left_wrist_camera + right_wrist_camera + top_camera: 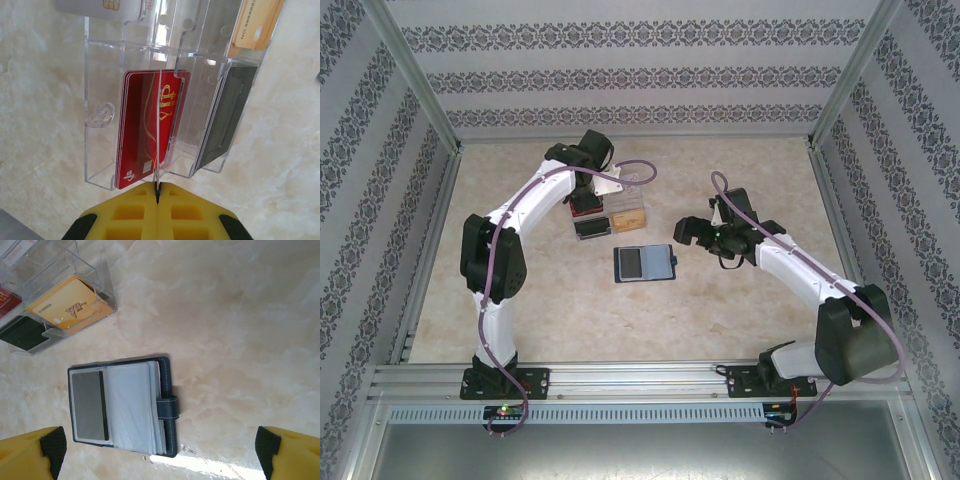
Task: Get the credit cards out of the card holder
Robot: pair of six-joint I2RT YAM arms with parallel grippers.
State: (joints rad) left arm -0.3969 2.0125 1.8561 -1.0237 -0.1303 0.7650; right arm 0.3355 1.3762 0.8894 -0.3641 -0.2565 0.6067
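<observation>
A beige, marble-patterned table [740, 300] is seen, enclosed by walls [620, 75] papered in dark floral bands and edged at the near side by an aluminium frame [620, 378].

At the left, a clear acrylic tray [100, 150] is set on the table. Red cards [137, 130] are stacked in one compartment and a black card [225, 115] is stood in the next. A white card [100, 5] is cut off by the top edge of the left wrist view, and an orange-gold card [67, 305] is held in a further compartment.

The left gripper [157, 192] is seen fully closed at the tray's near edge. A thin pale edge [159, 125] runs from between its fingertips up across the red cards. Whether this is a card seen edge-on or a tray wall cannot be told.

Just in front of the tray and slightly right, the card holder [120, 410] is laid open on the table, its closure tab [167, 407] turned outward. A grey card [89, 405] is kept in its left sleeve.

The right gripper [692, 232] is held above the table to the right of the card holder, its jaws spread wide, with nothing grasped or touched.
</observation>
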